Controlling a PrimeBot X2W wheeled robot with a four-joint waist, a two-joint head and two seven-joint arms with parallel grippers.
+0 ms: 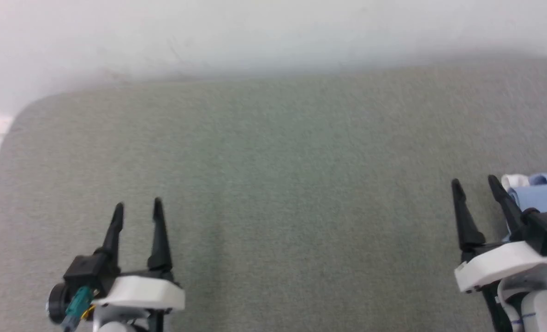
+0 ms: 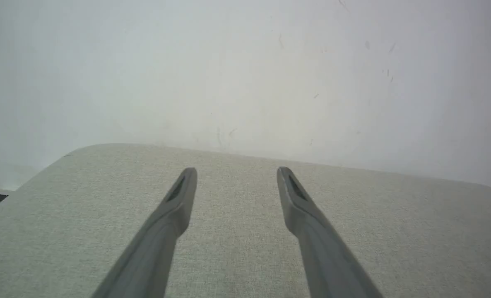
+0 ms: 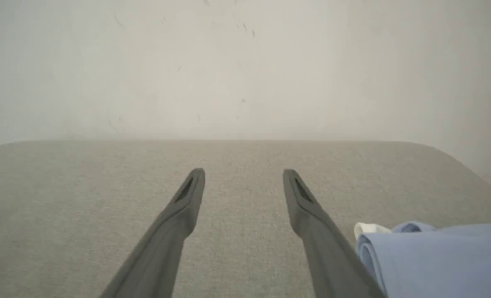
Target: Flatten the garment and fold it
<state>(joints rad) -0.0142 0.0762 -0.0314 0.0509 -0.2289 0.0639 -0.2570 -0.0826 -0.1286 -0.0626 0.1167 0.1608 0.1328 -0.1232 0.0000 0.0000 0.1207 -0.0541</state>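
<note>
— Both arms are well above the grey fabric surface (image 1: pixel 273 152). The left gripper (image 1: pixel 138 204) sits at the near left, its two dark fingers spread apart with nothing between them.

— And the other one?

— The right gripper (image 1: pixel 473 180) is at the near right with its fingers parted as well, and bare cloth shows in the gap. Both point toward the white wall (image 1: pixel 273 32) at the far side.

— Where's the garment?

— The light blue shirt (image 3: pixel 436 256) lies on the surface at the far right, just beside the right gripper's outer finger. Whether they touch, I can't tell. The side nearest the finger is doubled over in a rounded fold, and a white edge (image 3: pixel 369 228) pokes out at its far corner. It's well apart from the left gripper.
</note>
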